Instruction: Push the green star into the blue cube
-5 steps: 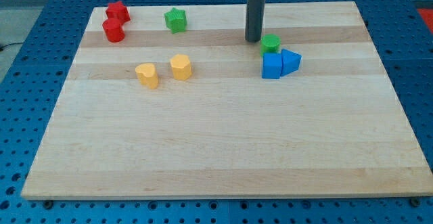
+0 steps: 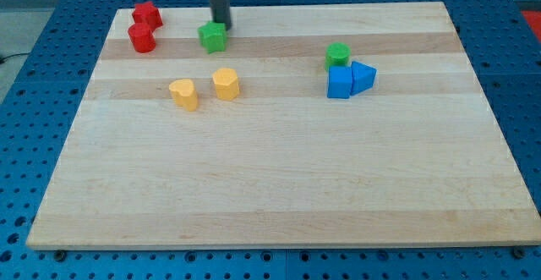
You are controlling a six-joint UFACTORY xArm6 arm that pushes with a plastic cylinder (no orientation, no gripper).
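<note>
- We are working with no claw on this arm, so there is nothing to report as wide, narrow or holding; the arm is ending in a dark rod, and my tip [image 2: 221, 24] is sitting at the view's top, touching or just about touching the upper side of the green star [image 2: 213, 36].
- The green star is lying near the top edge of the wooden board [image 2: 279, 187], left of centre, with the two red blocks [image 2: 144, 28] off to its left.
- The blue cube [image 2: 340, 83] is resting well apart from the star, toward the view's right, with a blue wedge-like block [image 2: 363, 77] pressed against its right side and a green round block [image 2: 338, 55] just above it.
- We are judging that the tip is standing above the star rather than on its left, so a push from here would be sending it downward, not toward the cube; a shift round to the star's left side looks needed.
- Two yellow blocks [image 2: 203, 89] are sitting below the star; we are reading one as heart-like, though the shape is hard to confirm at this size.
- A downward drift would be risking contact with them.
- The green round block beside the cube could be getting knocked on arrival.
</note>
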